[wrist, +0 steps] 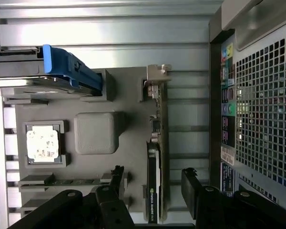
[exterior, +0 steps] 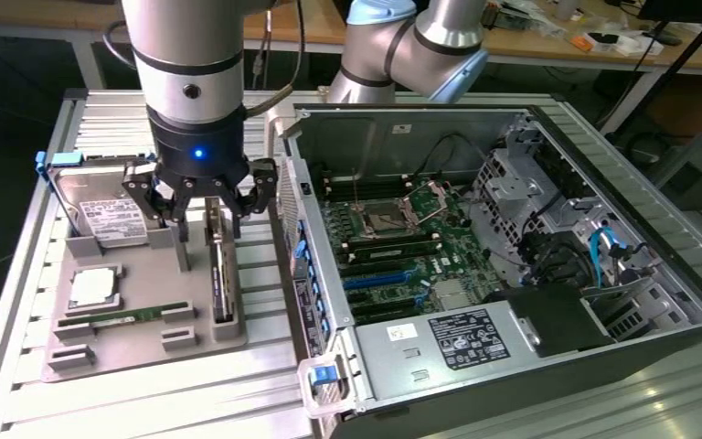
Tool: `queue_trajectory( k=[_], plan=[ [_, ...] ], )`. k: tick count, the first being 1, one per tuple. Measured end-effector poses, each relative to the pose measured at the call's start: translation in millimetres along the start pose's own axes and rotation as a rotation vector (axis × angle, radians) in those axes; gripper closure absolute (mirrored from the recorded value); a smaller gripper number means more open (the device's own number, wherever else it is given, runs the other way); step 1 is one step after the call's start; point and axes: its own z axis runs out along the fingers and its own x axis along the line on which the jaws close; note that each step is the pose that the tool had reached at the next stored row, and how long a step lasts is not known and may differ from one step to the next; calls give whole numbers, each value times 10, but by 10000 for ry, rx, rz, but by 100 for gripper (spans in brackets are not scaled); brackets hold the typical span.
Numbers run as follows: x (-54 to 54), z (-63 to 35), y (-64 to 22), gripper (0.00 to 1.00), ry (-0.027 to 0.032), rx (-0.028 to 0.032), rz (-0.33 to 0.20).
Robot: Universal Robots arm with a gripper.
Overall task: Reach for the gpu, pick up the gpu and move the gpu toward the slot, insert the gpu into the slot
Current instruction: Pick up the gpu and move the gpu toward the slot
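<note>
Grey moulded tray (exterior: 132, 355) sits on a ribbed metal surface (exterior: 143, 407) at the exterior view's left, with an open computer case (exterior: 680, 274) just beside it on the right. The tray holds four parts in separate pockets: a silver hard drive (exterior: 107, 215) with a white label, a square processor (exterior: 92, 288), a slim green memory stick (exterior: 125, 317), and the gpu (exterior: 219, 274), standing on its long edge in the pocket nearest the case. The black tool (exterior: 208, 215) hangs directly above the far end of the gpu, its jaws spread wide and holding nothing. Inside the case lies a green motherboard (exterior: 400, 247) with blue card slots (exterior: 382, 279).

From the wrist view, the tool (wrist: 155, 188) looks straight down on the gpu (wrist: 158, 143), seen edge-on with its metal bracket at the far end. One of the dark fingers (wrist: 194, 191) stands on each side of the card, apart from it. The hard drive (wrist: 24, 78), processor (wrist: 43, 143) and memory stick (wrist: 62, 182) rest in their own pockets, and the perforated back of the case (wrist: 262, 109) is alongside.

The reach looks nearly complete. A good grasp would keep the card centred between the jaws, come down straight, and close on its flat faces so that it stays upright.
</note>
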Motion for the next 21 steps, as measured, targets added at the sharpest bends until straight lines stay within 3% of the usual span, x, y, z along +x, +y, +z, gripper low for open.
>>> queue_trajectory(
  k=[21],
  plan=[
    [-3,411,-78,40,2,1,0]
  ],
)
